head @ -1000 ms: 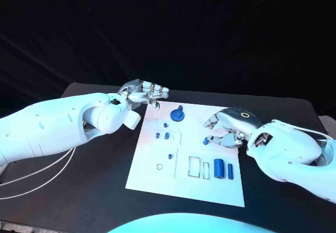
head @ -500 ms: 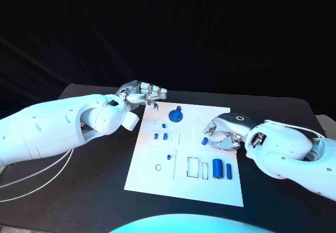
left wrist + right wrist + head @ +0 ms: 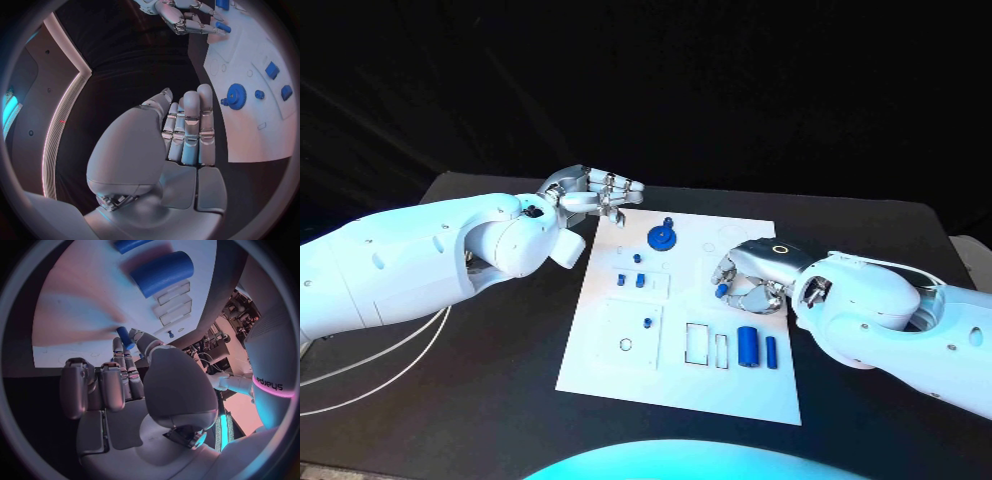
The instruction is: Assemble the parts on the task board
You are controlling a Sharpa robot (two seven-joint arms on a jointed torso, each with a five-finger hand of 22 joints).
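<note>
White task board [image 3: 678, 375] — blue parts [image 3: 751, 347]; black table [image 3: 488, 400]

The task board [image 3: 678, 375] looks like a smooth, matt white sheet — flat, without shine. The blue parts [image 3: 751, 346] on it seem glossy plastic. Both robot hands — left robot hand [image 3: 596, 191] and right robot hand [image 3: 749, 270] — show polished silvery metal. The surface [image 3: 488, 400] is dull black.

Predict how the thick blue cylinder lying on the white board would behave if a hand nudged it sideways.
The thick blue cylinder lies on its round side, so it would probably roll. The task board looks flat and smooth, offering little grip. It looks rigid.
</note>
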